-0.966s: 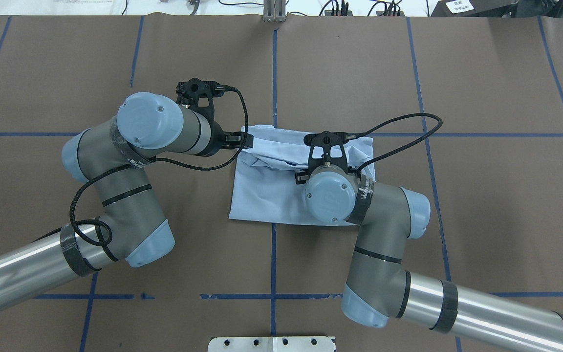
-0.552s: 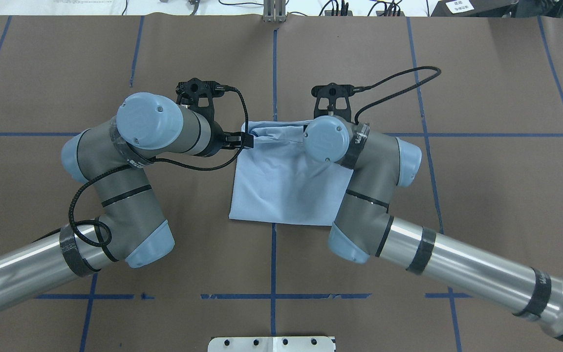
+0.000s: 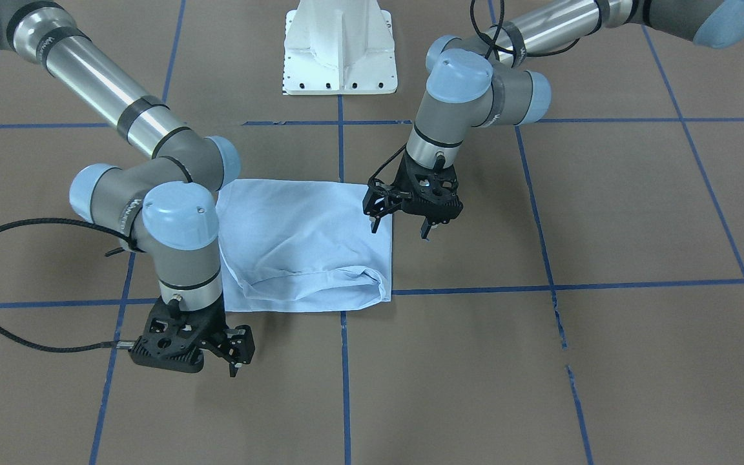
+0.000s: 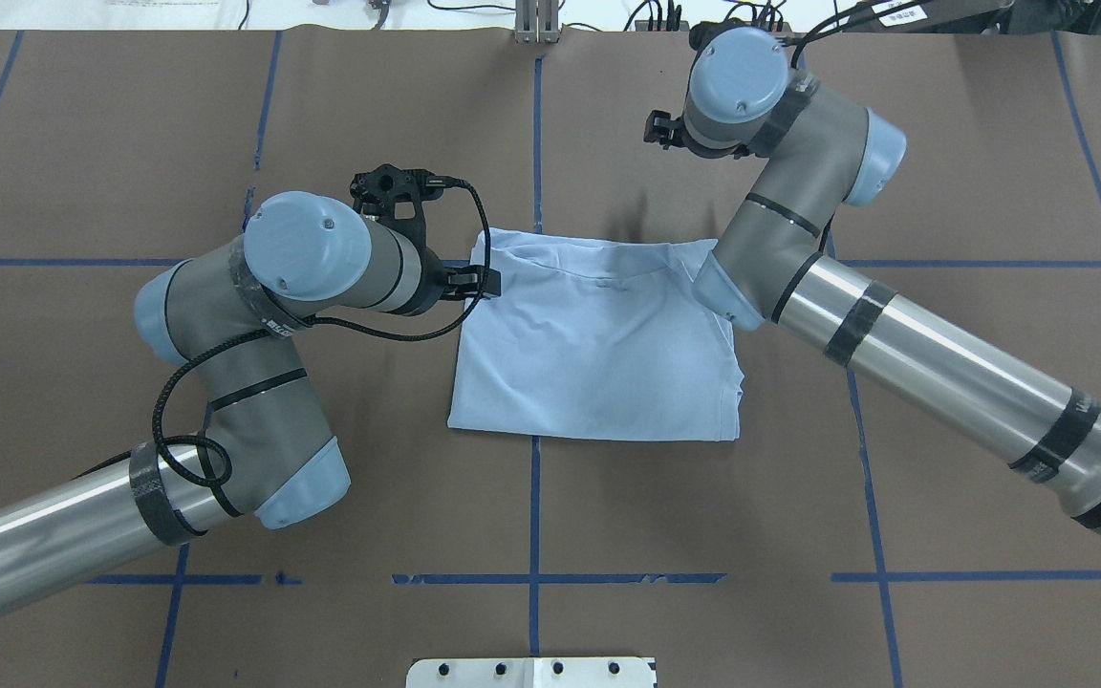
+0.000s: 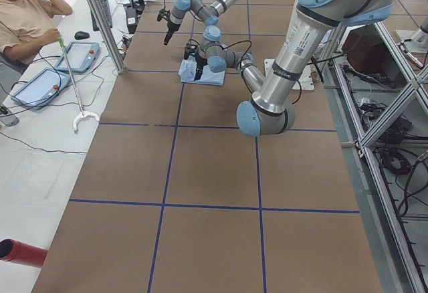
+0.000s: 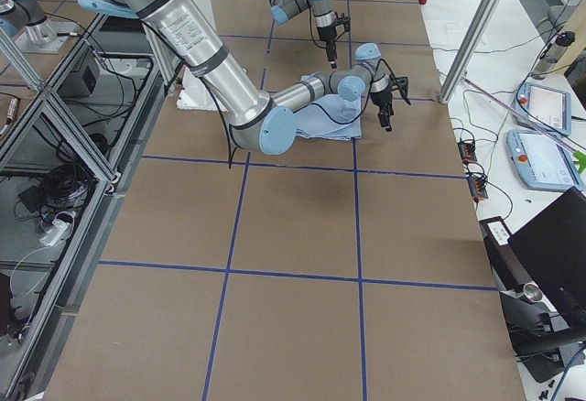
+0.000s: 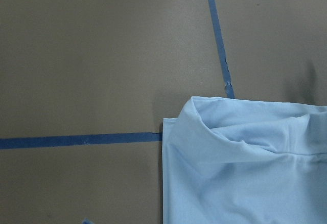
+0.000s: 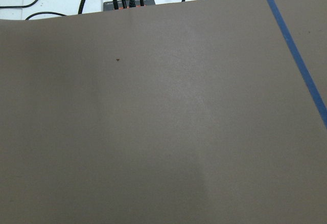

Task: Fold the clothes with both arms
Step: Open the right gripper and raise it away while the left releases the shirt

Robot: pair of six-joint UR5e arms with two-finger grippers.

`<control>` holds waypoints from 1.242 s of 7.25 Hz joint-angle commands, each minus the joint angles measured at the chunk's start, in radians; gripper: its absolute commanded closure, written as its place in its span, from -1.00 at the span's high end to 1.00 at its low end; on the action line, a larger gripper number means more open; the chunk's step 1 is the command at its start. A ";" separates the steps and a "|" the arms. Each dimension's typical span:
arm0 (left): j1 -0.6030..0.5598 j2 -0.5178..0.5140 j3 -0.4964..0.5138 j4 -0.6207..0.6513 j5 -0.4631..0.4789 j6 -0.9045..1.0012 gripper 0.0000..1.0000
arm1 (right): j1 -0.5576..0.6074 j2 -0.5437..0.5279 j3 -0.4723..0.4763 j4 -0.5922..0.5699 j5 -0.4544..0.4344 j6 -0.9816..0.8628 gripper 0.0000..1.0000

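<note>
Two robot arms work over a brown table [image 4: 971,143] where one light blue T-shirt [image 4: 598,354] lies folded into a rough rectangle at the table's middle. Its near edge is flat and its far edge is a loose, puffy roll. The left gripper [image 3: 400,229] hovers just beside the shirt's far left corner, jaws wide and empty. Nearer the table's far edge, the right gripper [image 3: 239,361] hangs clear of the cloth, seemingly parted, holding nothing. This looks like a pause between folds. Next, both likely need fresh grips on that roll.
</note>
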 commanded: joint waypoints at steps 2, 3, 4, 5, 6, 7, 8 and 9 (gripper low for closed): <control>0.017 -0.121 0.167 0.002 0.009 -0.067 1.00 | 0.021 -0.022 0.063 0.004 0.064 -0.014 1.00; 0.019 -0.178 0.239 0.002 0.009 -0.070 1.00 | 0.021 -0.036 0.077 0.005 0.064 -0.012 1.00; 0.019 -0.212 0.290 0.000 0.010 -0.076 1.00 | 0.021 -0.039 0.078 0.006 0.064 -0.012 1.00; 0.019 -0.222 0.307 0.000 0.010 -0.075 1.00 | 0.021 -0.039 0.077 0.006 0.064 -0.014 1.00; 0.020 -0.223 0.330 0.000 0.012 -0.073 1.00 | 0.020 -0.041 0.077 0.006 0.062 -0.014 1.00; 0.022 -0.232 0.366 -0.001 0.035 -0.065 1.00 | 0.020 -0.044 0.078 0.007 0.062 -0.014 1.00; 0.020 -0.251 0.402 -0.001 0.062 -0.055 1.00 | 0.018 -0.045 0.077 0.007 0.062 -0.014 1.00; -0.010 -0.252 0.404 -0.003 0.070 -0.008 1.00 | 0.020 -0.047 0.077 0.007 0.064 -0.014 1.00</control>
